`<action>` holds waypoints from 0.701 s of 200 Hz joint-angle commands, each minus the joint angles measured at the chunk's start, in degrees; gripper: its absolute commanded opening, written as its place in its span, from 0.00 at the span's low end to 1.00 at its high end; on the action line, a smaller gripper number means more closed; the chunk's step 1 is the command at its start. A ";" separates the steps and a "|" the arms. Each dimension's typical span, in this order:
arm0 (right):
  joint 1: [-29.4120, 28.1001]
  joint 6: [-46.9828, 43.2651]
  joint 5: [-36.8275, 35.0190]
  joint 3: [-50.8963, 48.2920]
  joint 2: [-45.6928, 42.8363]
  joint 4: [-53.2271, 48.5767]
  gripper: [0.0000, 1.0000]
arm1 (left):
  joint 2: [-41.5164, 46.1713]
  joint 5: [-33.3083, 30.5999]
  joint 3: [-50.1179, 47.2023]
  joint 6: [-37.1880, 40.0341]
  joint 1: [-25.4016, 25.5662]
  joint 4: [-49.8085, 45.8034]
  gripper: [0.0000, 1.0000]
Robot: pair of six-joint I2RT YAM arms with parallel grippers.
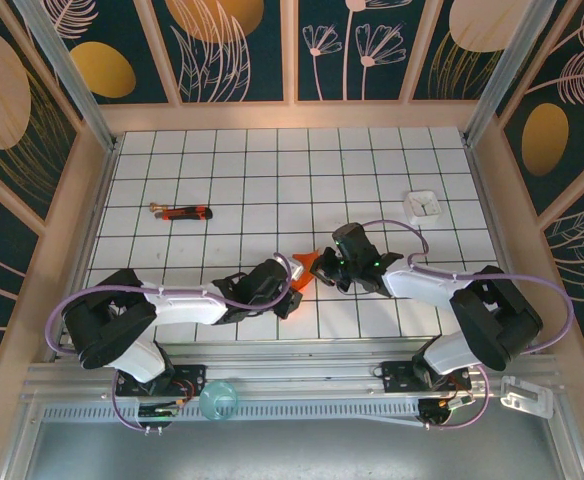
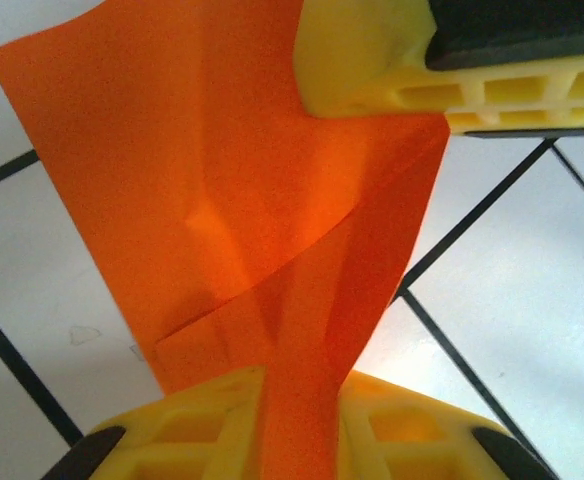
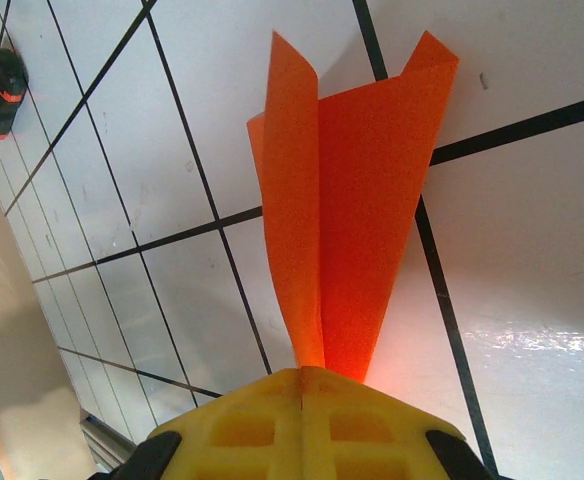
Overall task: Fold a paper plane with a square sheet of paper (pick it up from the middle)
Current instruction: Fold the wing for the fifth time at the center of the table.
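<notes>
Orange-red sheet of paper (image 3: 347,200) sat between the two hands, folded lengthways into a narrow shape with two flaps fanning out away from the right hand (image 3: 302,385). That hand was clamped tight on the narrow end. Its yellow fingers (image 3: 242,430) met at a seam and the paper came straight out of it, so how much paper sat inside the grip was hidden. Couldn't tell if the far tips touched the worktop (image 3: 532,200) or hung just above it.

Left hand (image 2: 300,385) had its fingers parted, with a strip of the sheet running through the gap. Couldn't tell whether either pad touched it, and the frame edge cut the paper off there. At the paper's far corner from the left hand, one yellow finger (image 2: 362,60) of the right hand sat on the sheet, also cropped.

From above, the hands were nose to nose. Their wrist bodies covered the fingers, and only orange slivers showed between them.

Red-and-black stick tool (image 1: 182,212) lay well beyond the left hand and apart from it. Only its tan end was at the edge of the right wrist view. Small white square object (image 1: 424,204) lay beyond the right hand, too small to make out.
</notes>
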State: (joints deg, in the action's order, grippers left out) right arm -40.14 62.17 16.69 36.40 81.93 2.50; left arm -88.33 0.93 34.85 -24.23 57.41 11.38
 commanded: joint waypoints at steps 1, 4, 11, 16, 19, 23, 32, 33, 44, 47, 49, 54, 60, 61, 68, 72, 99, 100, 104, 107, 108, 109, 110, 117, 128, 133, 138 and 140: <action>0.02 1.13 0.80 2.18 0.16 -0.83 0.00 | -1.29 -3.11 1.92 3.12 1.23 -3.92 0.29; 0.06 1.13 0.88 2.18 0.16 -0.87 0.00 | -1.40 -3.40 2.01 3.26 1.32 -4.09 0.30; 0.06 1.16 0.97 2.31 0.08 -0.91 0.00 | -1.61 -3.95 2.23 3.47 1.68 -4.45 0.31; 0.06 1.20 0.98 2.36 0.17 -0.96 0.00 | -1.79 -4.29 2.39 3.59 1.86 -4.60 0.32; 0.06 1.25 0.98 2.33 0.20 -0.95 0.00 | -1.83 -4.38 2.48 3.65 1.91 -4.68 0.32; 0.06 1.25 0.99 2.44 0.20 -0.96 0.00 | -1.97 -4.52 2.57 3.73 2.06 -4.76 0.32; 0.06 1.21 0.99 2.44 0.21 -0.98 0.00 | -2.32 -4.70 2.85 3.87 2.27 -4.87 0.32; 0.06 1.20 0.99 2.44 0.23 -1.00 0.00 | -2.39 -4.75 2.85 3.85 2.31 -4.87 0.32; 0.06 1.20 0.98 2.38 0.31 -1.00 0.00 | -2.71 -4.86 3.18 3.89 2.40 -4.96 0.31; 0.06 1.20 0.98 2.28 0.29 -1.01 0.00 | -2.72 -4.92 3.27 3.86 2.45 -4.96 0.31; 0.06 1.15 0.98 2.27 0.30 -1.01 0.00 | -2.76 -4.94 3.29 3.81 2.51 -4.96 0.31; 0.04 1.17 0.93 2.19 0.30 -0.94 0.00 | -2.72 -4.92 3.37 3.77 2.48 -4.96 0.31; 0.07 1.16 0.89 2.09 0.37 -0.89 0.00 | -2.72 -4.95 3.38 3.81 2.52 -4.96 0.31; 0.06 1.18 0.89 2.09 0.39 -0.86 0.00 | -2.72 -5.01 3.42 3.78 2.53 -4.96 0.31; 0.06 1.11 0.89 1.84 0.50 -0.79 0.00 | -2.59 -5.03 3.47 3.70 2.53 -4.96 0.31; 0.06 1.16 0.97 1.76 0.59 -0.74 0.00 | -2.48 -5.03 3.55 3.64 2.49 -4.96 0.31; 0.15 1.12 0.98 1.13 0.90 -0.40 0.00 | -1.25 -5.03 3.54 3.11 2.53 -4.87 0.33; 0.19 1.11 0.98 1.09 0.93 -0.40 0.00 | -1.19 -5.00 3.50 3.12 2.49 -4.87 0.33; 0.15 1.11 0.98 0.98 0.91 -0.32 0.00 | -0.94 -5.00 3.48 3.04 2.53 -4.87 0.33; 0.17 1.13 0.98 0.89 0.97 -0.24 0.00 | -0.81 -4.93 3.44 2.97 2.53 -4.87 0.33; 0.12 1.12 0.98 0.88 1.00 -0.23 0.00 | -0.80 -4.95 3.41 2.88 2.49 -4.87 0.33; 0.13 1.16 0.98 0.87 0.98 -0.22 0.00 | -0.75 -4.92 3.40 2.87 2.51 -4.83 0.33; 0.19 1.18 0.98 0.82 1.01 -0.22 0.00 | -0.63 -4.90 3.39 2.83 2.52 -4.81 0.33; 0.08 1.12 0.91 0.71 1.07 -0.13 0.00 | -0.25 -4.87 3.26 2.74 2.52 -4.71 0.33; 0.13 1.13 0.89 0.52 1.21 -0.13 0.00 | 0.12 -4.70 3.20 2.58 2.53 -4.61 0.33; 0.19 1.11 0.89 0.42 1.25 -0.09 0.00 | 0.16 -4.64 3.20 2.60 2.53 -4.69 0.33; 0.14 1.16 0.89 0.42 1.31 -0.04 0.00 | 0.17 -4.66 3.21 2.57 2.53 -4.78 0.33; 0.15 1.18 0.89 0.42 1.30 -0.04 0.00 | 0.18 -4.68 3.21 2.53 2.53 -4.85 0.33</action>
State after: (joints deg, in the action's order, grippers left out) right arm -40.12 62.50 17.23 37.45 82.48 2.52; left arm -89.95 -3.33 37.19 -21.63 59.64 7.33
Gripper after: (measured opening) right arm 0.042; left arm 0.330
